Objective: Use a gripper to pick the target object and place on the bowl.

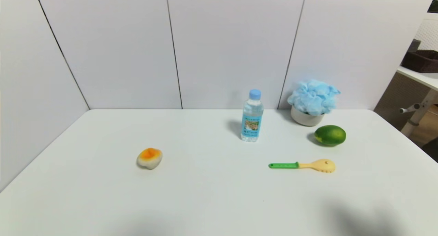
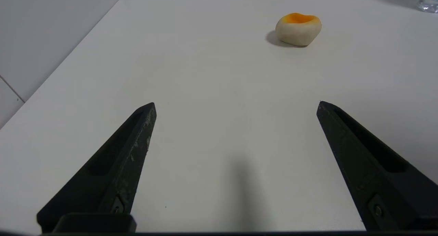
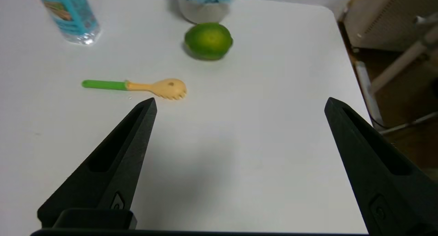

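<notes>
Light-blue, round and without a long axis, the pouf [image 1: 314, 96] sits atop the bowl [image 1: 305, 118], upper right of the head view. My left gripper [image 2: 236, 106] and right gripper [image 3: 239, 102] gape wide, empty.

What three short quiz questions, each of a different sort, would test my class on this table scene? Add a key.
1. True or false: the blue bath pouf sits on the bowl.
2. Which thing lies nearest the green fruit? A) bottle B) spoon C) bowl
3. Fill in: both the left hand and the right hand are ____ and hold nothing.

Key: 1 true; 2 C; 3 open.
</notes>
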`<state>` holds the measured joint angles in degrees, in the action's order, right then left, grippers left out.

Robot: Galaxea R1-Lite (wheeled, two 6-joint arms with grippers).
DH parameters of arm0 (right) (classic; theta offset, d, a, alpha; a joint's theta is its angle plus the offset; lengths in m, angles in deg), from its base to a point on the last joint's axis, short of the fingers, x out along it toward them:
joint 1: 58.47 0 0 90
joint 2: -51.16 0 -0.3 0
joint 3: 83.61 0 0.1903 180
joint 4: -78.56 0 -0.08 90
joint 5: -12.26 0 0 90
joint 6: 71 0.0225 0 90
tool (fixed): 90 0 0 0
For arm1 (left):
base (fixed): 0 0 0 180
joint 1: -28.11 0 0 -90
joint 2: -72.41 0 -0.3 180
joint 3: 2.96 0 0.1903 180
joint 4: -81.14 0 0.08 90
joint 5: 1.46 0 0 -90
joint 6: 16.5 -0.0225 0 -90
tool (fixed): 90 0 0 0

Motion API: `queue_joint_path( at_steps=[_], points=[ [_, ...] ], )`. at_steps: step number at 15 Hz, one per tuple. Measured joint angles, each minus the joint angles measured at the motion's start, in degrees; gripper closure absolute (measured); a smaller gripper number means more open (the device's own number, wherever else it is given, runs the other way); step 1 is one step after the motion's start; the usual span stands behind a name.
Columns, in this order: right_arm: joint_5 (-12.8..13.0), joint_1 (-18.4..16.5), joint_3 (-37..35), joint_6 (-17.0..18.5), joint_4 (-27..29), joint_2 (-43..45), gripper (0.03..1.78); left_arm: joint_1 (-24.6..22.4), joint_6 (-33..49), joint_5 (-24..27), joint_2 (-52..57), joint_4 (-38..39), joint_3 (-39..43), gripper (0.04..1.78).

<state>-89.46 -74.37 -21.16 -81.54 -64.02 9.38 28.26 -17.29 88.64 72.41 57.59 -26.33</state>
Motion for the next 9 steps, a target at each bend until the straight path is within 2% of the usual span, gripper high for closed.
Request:
queue_joint_path(
  at_steps=[3, 4, 6, 9],
  points=[
    [6.84, 2.4, -9.42, 0.38, -6.01, 6.53, 0.12, 0.0, 0.0, 0.0, 0.0, 0.0, 0.0, 0.13],
    [8.36, 3.22, -12.5, 0.41, -8.17, 8.96, 0.12, 0.0, 0.02, 0.0, 0.0, 0.0, 0.0, 0.13],
    [9.98, 4.33, -18.58, 0.44, -12.76, 13.99, 0.12, 0.0, 0.02, 0.0, 0.0, 0.0, 0.0, 0.13],
    [10.57, 7.13, -25.37, 0.66, -18.3, 20.78, 0.12, 0.0, 0.0, -0.02, 0.0, 0.0, 0.0, 0.13]
  ],
)
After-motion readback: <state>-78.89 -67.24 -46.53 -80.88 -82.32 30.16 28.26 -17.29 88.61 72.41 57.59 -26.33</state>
